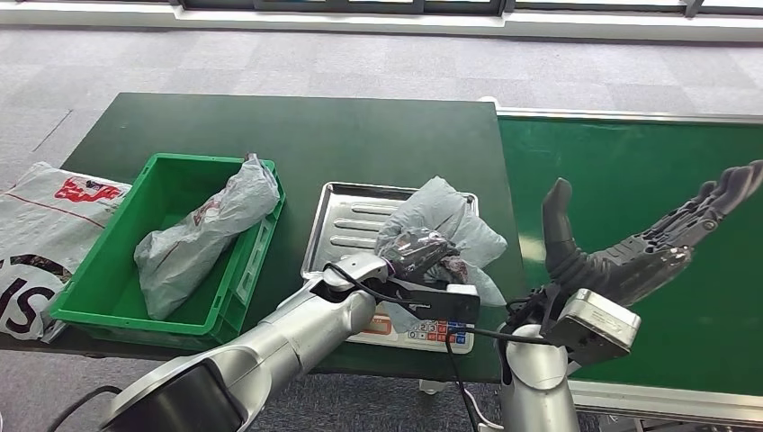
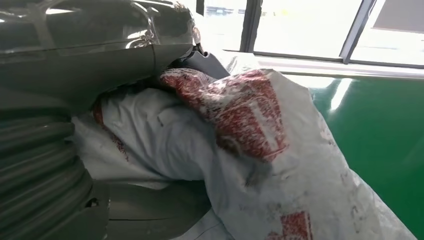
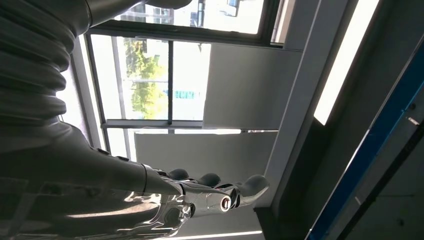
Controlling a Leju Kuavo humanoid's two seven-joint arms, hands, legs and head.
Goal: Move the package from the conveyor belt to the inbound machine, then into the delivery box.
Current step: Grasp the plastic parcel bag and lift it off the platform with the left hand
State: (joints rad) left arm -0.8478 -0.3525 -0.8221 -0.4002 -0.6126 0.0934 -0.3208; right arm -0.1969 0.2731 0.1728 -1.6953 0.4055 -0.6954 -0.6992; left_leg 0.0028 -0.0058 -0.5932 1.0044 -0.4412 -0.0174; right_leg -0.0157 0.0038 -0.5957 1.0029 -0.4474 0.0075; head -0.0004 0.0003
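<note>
A grey plastic package (image 1: 452,219) with red print lies crumpled on the silver tray (image 1: 345,221) of the inbound machine, near the table's front edge. My left hand (image 1: 421,254) grips it from the near side. Up close, the left wrist view has the package (image 2: 260,150) bunched inside my left hand (image 2: 90,55), with the green belt beyond. Over the green conveyor belt (image 1: 630,153) my right hand (image 1: 630,245) is raised, fingers spread and nothing in it. In the right wrist view the right hand (image 3: 200,197) points at windows and ceiling.
A green delivery box (image 1: 108,274) stands left of the tray with another grey package (image 1: 202,236) leaning in it. A large white printed bag (image 1: 45,229) lies at the table's left end. The machine's keypad (image 1: 432,331) faces me.
</note>
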